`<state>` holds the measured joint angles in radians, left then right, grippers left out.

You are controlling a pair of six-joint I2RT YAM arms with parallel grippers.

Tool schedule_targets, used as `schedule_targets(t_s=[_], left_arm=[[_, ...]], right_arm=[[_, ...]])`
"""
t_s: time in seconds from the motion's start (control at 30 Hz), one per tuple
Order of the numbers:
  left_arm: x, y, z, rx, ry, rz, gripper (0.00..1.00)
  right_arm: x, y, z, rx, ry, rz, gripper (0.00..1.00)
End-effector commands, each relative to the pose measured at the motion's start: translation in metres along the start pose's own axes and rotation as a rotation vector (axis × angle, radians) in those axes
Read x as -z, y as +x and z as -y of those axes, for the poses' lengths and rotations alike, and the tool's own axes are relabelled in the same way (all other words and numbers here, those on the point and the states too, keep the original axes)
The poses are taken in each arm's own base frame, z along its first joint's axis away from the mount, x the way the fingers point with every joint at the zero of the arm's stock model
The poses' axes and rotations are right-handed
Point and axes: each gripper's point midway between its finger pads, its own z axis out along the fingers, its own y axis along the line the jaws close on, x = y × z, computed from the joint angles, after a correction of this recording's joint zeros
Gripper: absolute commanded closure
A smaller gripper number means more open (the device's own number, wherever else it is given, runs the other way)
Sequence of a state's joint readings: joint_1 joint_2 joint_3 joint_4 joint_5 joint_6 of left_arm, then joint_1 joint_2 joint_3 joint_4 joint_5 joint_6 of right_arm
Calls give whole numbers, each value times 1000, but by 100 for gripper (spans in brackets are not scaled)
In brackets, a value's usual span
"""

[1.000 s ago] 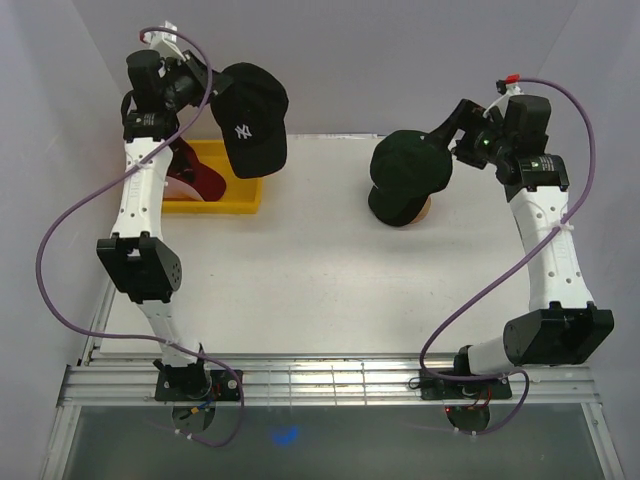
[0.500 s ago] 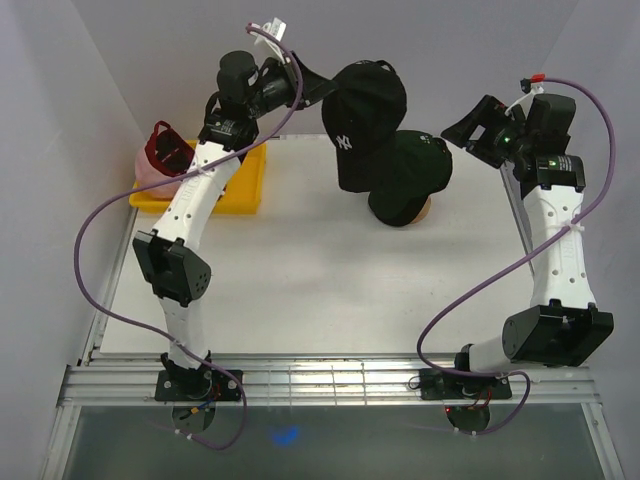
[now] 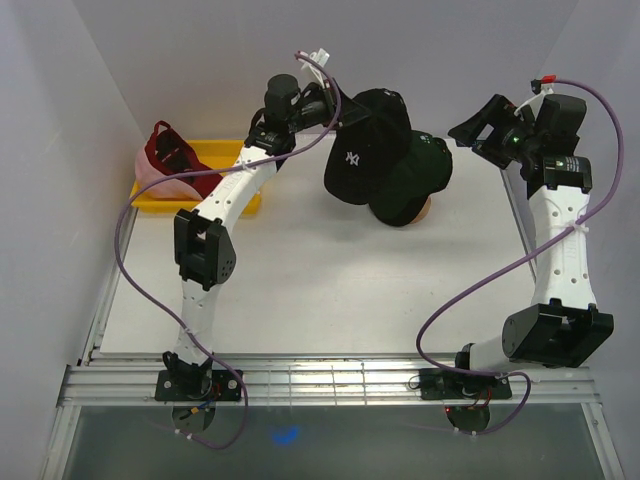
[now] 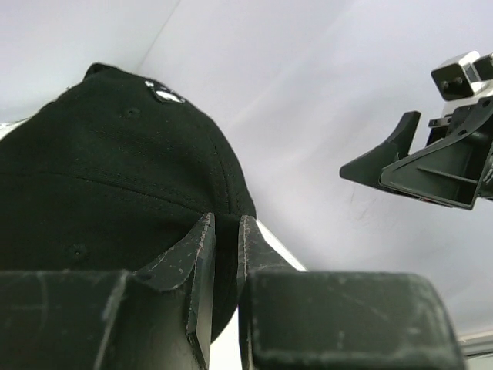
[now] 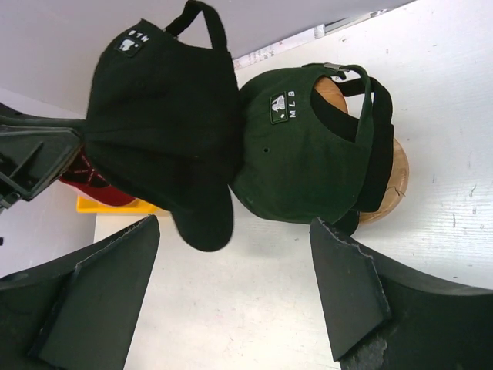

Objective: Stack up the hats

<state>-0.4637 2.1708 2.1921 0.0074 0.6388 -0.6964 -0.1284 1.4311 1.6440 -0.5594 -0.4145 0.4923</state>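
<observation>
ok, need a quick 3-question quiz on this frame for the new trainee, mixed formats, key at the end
1. True or false: the right fingers are shut on the dark green cap.
2. What holds the black cap in the air? A) the left fingers B) the right fingers C) both
3. In a few words: what does the dark green cap sit on?

Key
1. False. They stand open and hold nothing.
2. A. They pinch the cap's edge, and the cap hangs beside the green one.
3. Another black cap, on the wooden stand.
</observation>
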Motion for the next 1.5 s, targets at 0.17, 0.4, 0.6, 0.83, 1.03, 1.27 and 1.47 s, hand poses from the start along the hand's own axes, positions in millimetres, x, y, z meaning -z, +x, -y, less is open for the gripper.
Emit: schedule_targets(t_s=[0.17, 0.4, 0.6, 0.83, 1.03, 1.27, 1.47], left_arm=[[-3, -17, 44, -70, 144, 56, 100], [-4, -15, 49, -68, 185, 45, 100], [-16, 24, 35, -23, 300, -84, 100], [-15, 32, 39, -33, 374, -124, 100], [-16, 43, 27, -17, 379, -155, 100], [-19, 50, 22, -14, 398, -172, 100], [-22, 57, 16, 2, 420, -187, 100]], right_arm=[[17, -16, -16, 29, -40, 52, 16], [17, -16, -18, 24, -52, 51, 16], [17, -17, -20, 14, -64, 52, 16], [19, -18, -21, 23, -61, 57, 16], [18, -17, -21, 20, -65, 58, 16], [15, -16, -17, 17, -57, 56, 16], [8, -11, -9, 8, -44, 45, 16]])
